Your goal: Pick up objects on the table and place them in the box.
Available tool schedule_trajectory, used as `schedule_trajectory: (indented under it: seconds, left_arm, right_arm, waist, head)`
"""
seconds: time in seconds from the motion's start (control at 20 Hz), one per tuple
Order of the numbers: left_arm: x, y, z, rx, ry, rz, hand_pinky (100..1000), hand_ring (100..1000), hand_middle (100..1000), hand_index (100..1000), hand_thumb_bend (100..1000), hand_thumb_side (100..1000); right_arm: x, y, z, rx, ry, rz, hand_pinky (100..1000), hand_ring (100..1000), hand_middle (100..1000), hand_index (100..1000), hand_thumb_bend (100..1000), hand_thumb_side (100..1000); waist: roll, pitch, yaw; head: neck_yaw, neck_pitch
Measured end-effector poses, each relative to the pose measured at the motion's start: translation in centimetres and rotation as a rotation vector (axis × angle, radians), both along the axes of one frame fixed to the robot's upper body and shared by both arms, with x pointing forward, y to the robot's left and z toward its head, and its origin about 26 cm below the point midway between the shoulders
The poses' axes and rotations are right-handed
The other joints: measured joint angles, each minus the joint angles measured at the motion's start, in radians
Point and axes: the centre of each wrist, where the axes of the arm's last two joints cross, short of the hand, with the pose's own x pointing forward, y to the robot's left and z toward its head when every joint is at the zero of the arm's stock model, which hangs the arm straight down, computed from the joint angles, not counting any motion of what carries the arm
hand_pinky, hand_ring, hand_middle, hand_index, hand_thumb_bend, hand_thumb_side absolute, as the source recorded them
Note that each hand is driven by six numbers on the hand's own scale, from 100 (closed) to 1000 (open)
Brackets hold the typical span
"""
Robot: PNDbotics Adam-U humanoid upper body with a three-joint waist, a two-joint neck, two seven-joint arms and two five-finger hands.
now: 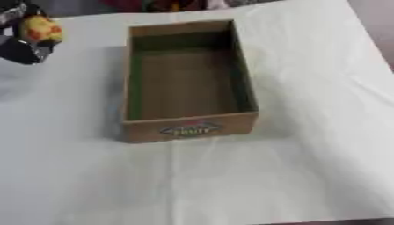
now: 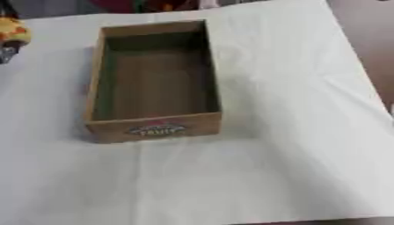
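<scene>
Left hand: at the upper left of the frame, the left hand [image 1: 21,46] is raised and wrapped around a yellow-orange fruit [image 1: 40,30]; dark fingers show below and beside the fruit, so it reads as grasping it, though the blur hides exactly how the fingers lie.

Fruit: round, yellow with reddish patches, held at the frame's upper left edge, apart from the box and seemingly above the cloth rather than on it.

Box: an open wooden box [image 1: 188,129] sits in the upper middle of the frame, with dark inner walls, a bare brown floor and a label on its near end. Nothing shows inside it.

Key relation: the box lies to the right of the left hand and slightly lower in the frame. Its long axis runs from the near end to the far end of the table, so the hand faces one long side wall, not an end.

Next move, as judged: carry the fruit rightwards across the near-left long wall, high enough to clear its rim, then lower it over the floor.

Right hand: not seen in either view; the left hand is the only one placed to work.

Cloth: a white cloth [image 1: 308,167] covers the table; no other loose object shows on it.
</scene>
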Motion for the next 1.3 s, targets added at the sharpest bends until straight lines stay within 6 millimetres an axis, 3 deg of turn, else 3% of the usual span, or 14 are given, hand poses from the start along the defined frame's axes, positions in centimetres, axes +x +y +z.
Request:
schedule_trajectory:
  seconds: [0.35,0.8,1.1,1.3]
  left_arm:
    - [-2.1,-6.1,1.3,0.013,-0.149,-0.156,311,485,519,733,100,300]
    - [-2.2,-14.3,-2.0,0.039,-0.226,-0.294,310,491,515,709,100,308]
    - [-0.1,-16.2,-5.4,0.076,-0.066,-0.334,327,502,536,718,100,222]
    - [0.9,-16.7,-6.9,0.110,0.074,-0.367,404,590,638,768,100,376]
  right_arm:
    - [0.1,0.2,0.3,0.002,-0.009,0.017,608,608,690,831,100,806]
    - [0.3,0.7,0.7,0.010,-0.017,0.045,608,609,690,831,100,807]
    - [0.3,0.7,0.7,0.008,-0.017,0.053,609,608,690,832,100,808]
    - [0.3,0.8,0.6,0.012,-0.016,0.055,609,608,689,832,100,808]
  waist:
    - [-0.003,-0.006,-0.011]
    - [-0.006,-0.006,-0.020]
    - [-0.006,-0.005,-0.026]
    - [-0.005,-0.003,-0.027]
  head:
    - [0.009,0.001]
    - [0.050,-0.001]
    - [0.051,-0.010]
    - [0.047,-0.018]
